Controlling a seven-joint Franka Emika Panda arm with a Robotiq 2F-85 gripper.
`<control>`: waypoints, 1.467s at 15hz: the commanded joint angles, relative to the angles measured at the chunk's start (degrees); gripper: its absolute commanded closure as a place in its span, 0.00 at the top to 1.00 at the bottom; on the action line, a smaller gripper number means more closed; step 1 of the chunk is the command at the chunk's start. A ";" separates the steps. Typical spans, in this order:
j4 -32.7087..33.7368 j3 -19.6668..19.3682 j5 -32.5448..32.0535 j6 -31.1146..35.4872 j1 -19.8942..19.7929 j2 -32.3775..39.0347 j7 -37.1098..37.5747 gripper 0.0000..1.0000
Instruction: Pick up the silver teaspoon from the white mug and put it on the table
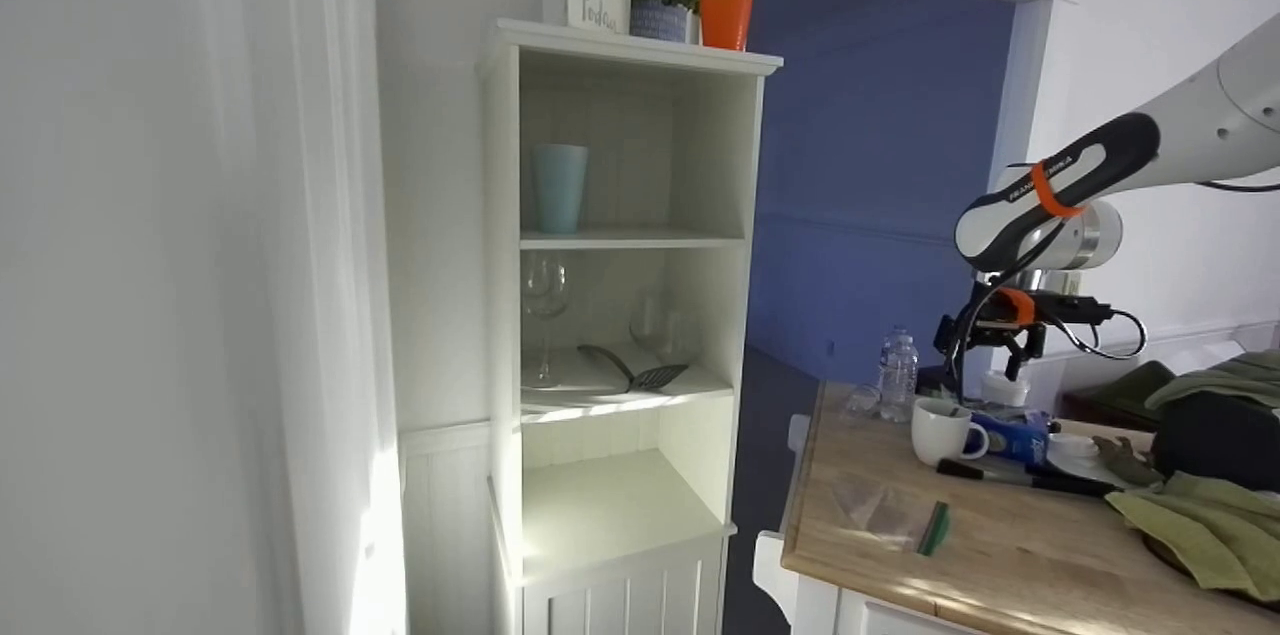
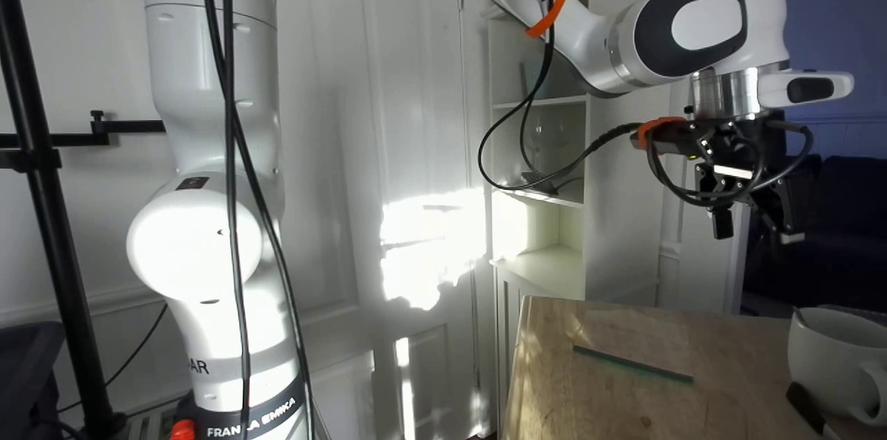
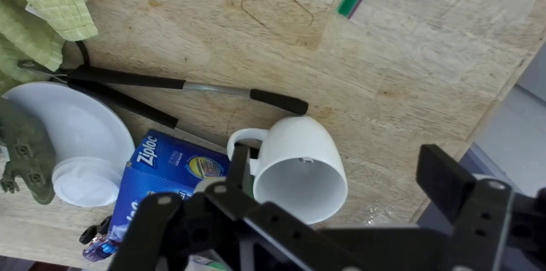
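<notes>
The white mug (image 3: 298, 143) stands upright on the tan wooden table (image 1: 1010, 555), and it shows in both exterior views (image 1: 938, 435) (image 2: 831, 364). The silver teaspoon shows only as a small shiny end (image 3: 305, 160) at the mug's rim in the wrist view, and as a thin sliver (image 2: 799, 316) at the rim in an exterior view. The rest of the spoon is hidden in the mug. My gripper (image 3: 341, 170) is open and empty, above the mug and apart from it. It also shows in both exterior views (image 1: 980, 355) (image 2: 757, 231).
Black-handled utensils (image 3: 128, 79) lie beside the mug. A blue Ziploc box (image 3: 166, 168), a white dish (image 3: 81, 121) and a green cloth (image 3: 47, 2) are nearby. A green-edged plastic bag (image 1: 935, 527) lies in front. Clear bottles (image 1: 898, 375) stand behind the mug.
</notes>
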 commanded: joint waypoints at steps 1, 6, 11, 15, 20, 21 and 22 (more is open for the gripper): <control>0.26 0.22 0.02 -0.24 -0.24 0.31 -0.09 1.00; 0.26 0.24 0.02 -0.24 -0.23 0.08 -0.09 1.00; 5.61 -0.06 4.20 -2.77 -1.69 5.23 -2.85 1.00; 10.07 0.29 7.57 -5.92 -3.22 9.52 -5.78 1.00; 16.04 0.64 9.96 -10.20 -5.37 14.60 -8.02 1.00; 16.97 0.79 10.33 -10.65 -5.71 15.55 -8.32 1.00; 18.03 0.93 10.82 -11.23 -6.02 16.51 -8.48 1.00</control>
